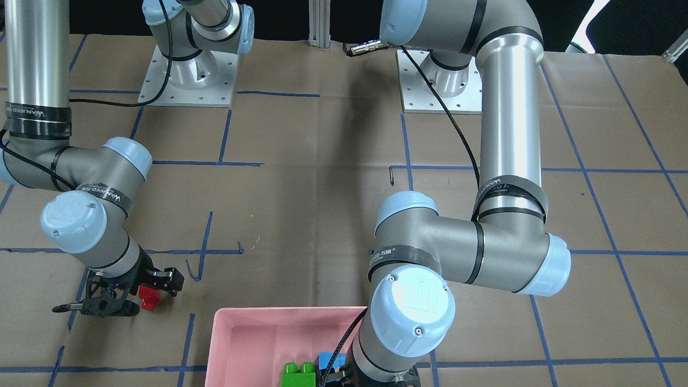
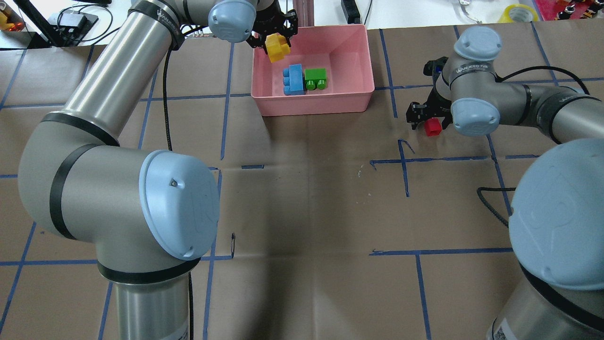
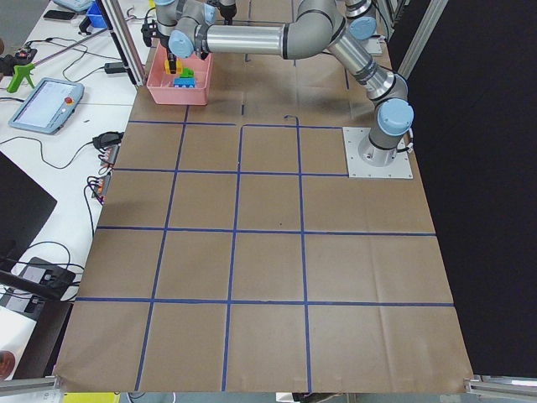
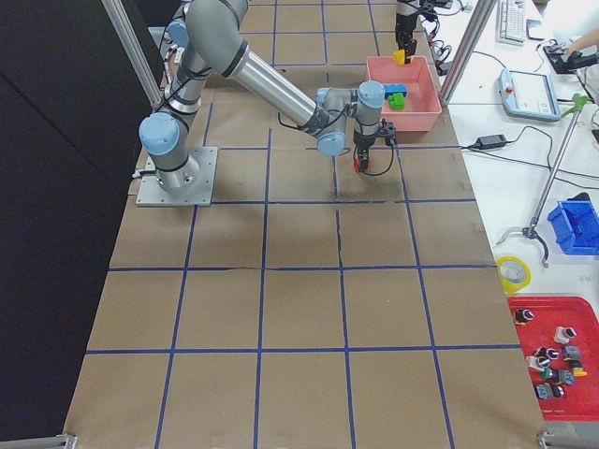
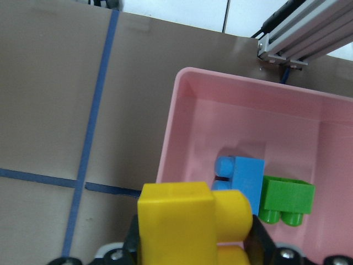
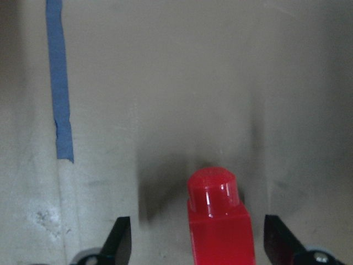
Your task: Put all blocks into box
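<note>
Overhead exterior view: the shallow pink rectangular plastic box (image 2: 311,106) sits on the brown-paper bench (image 2: 306,203) close to the edge opposite the robot. Inside it, a blue studded plastic brick (image 2: 293,79) and a green studded plastic brick (image 2: 315,79) lie on the floor touching side by side. The left gripper (image 2: 274,38) is clenched on the yellow studded plastic brick (image 2: 277,47), gripping it from both sides. It holds the brick in the air over the box's wall on the bench's left-end side, near that wall's corner by the operators' edge. The small red plastic brick with one stud (image 2: 432,127) stands on the paper outside the box, toward the bench's right end and slightly nearer the robot's edge. The right gripper (image 6: 197,245) is low over it and spread wide. In the right wrist view one finger shows on each side of the red brick, with a gap of bare paper between each finger and the brick.
</note>
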